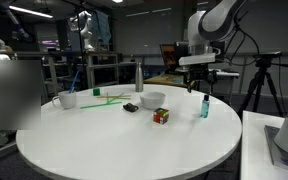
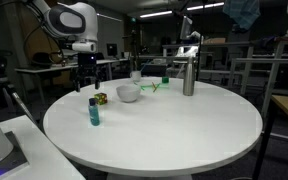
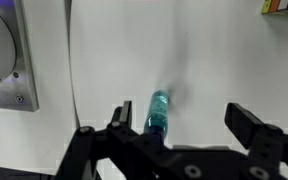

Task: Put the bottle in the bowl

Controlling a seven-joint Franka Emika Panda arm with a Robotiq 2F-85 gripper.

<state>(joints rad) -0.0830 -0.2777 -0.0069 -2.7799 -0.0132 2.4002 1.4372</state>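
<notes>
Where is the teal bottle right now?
In both exterior views the bottle stands upright near the table edge, under the gripper, with the cube and bowl nearby.

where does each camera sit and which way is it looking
Exterior view: beside the round table, looking across it; the arm enters upper right, gripper above the bottle.
Exterior view: another side of the table, facing across; arm upper left, bowl near the bottle.
Wrist view: on the wrist, looking down at the bottle between open fingers.
Shared: all three show the bottle; both exterior views show the bowl.
</notes>
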